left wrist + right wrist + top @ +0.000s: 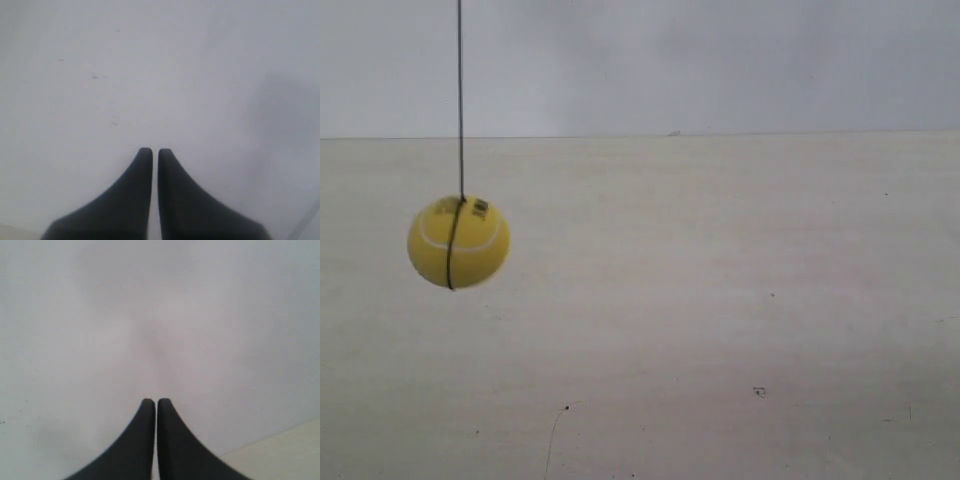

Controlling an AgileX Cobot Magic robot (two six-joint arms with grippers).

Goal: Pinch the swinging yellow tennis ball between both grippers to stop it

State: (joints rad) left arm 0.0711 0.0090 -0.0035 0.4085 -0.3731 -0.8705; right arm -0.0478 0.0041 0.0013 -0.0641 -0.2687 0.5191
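Dark printed marks are seen on the yellow tennis ball (458, 242), just beside the string (460, 100) at its top; they are too blurred to be read.

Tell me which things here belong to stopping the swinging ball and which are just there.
Part of the job: tennis ball, string, left gripper, right gripper.
Just there: table, wall.
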